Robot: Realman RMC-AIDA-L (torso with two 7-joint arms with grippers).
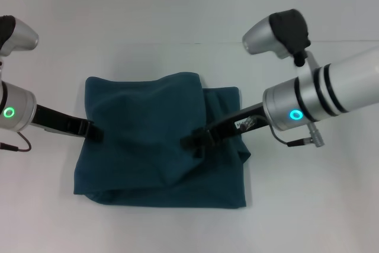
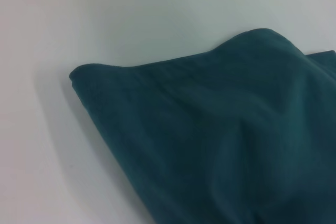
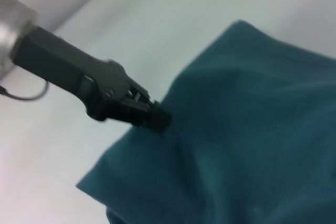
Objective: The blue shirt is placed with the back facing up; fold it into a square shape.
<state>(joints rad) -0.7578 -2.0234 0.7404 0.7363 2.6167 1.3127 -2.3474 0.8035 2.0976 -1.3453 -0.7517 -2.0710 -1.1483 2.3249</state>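
Two arms reach in over the white table [image 1: 189,4], one from each side. The left arm comes in from about nine o'clock, its silver forearm low and its black finger stalk angled slightly downward toward the cloth. The left gripper [image 1: 95,131] meets the left edge of the blue shirt [image 1: 148,146] about halfway down that side; in the right wrist view the same gripper [image 3: 157,119] shows its black tips drawn together on a pinch of the fabric's edge, which rises toward it.

The right arm comes in from three o'clock, sloping down and inward across the shirt's right part. The right gripper [image 1: 192,141] sits near the middle of the cloth, touching it, with a fold of fabric bunched up around the tips; whether those tips are together or apart I cannot tell.

There is one shirt, lying at the centre of the table as a roughly rectangular, partly folded bundle. An upper layer drapes from twelve o'clock down over the middle, and a lower layer shows along the right side and at six o'clock. The left wrist view shows only the shirt's [image 2: 220,140] folded corner and smooth surface on the table.
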